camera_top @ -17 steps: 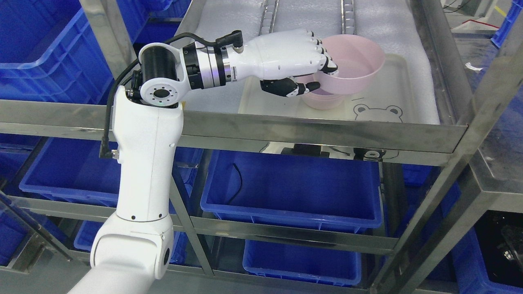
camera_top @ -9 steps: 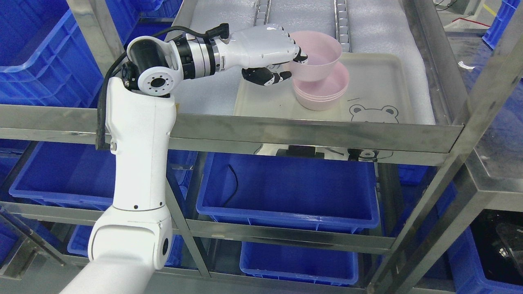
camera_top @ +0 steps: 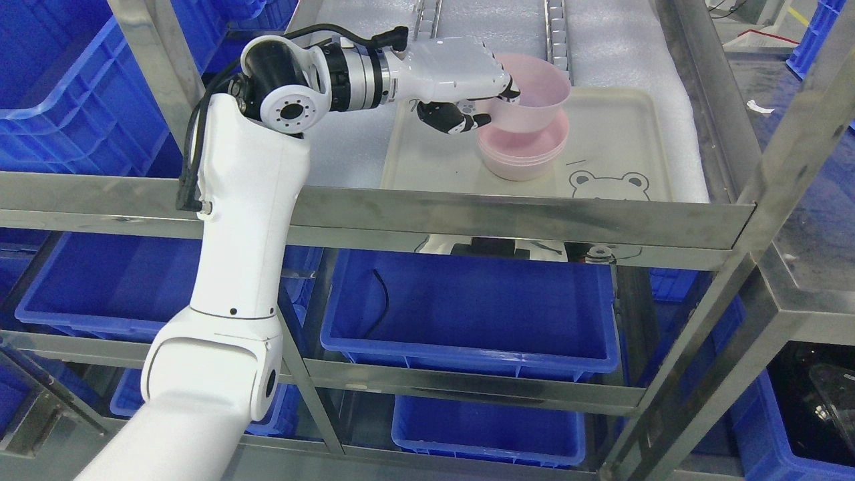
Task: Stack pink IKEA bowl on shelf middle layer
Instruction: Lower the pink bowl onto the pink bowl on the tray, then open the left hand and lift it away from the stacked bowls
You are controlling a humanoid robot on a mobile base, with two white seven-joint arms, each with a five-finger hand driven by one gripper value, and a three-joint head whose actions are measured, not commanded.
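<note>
Head view: since half a second ago the left hand [camera_top: 467, 83] has shifted right; its pink bowl [camera_top: 534, 93], pinched at the near rim, now sits more squarely above the bowl stack [camera_top: 522, 153]. Stack on the white tray [camera_top: 621, 133]; tray's right half free, shelf rail [camera_top: 521, 214] in front.

Bright, even overhead light, sharp focus throughout, soft glare along the steel rail [camera_top: 521, 217], a reflection of the tray [camera_top: 621, 127] beneath it, faint shadows, lower bins [camera_top: 467, 314] dimmer, no blur.
</note>
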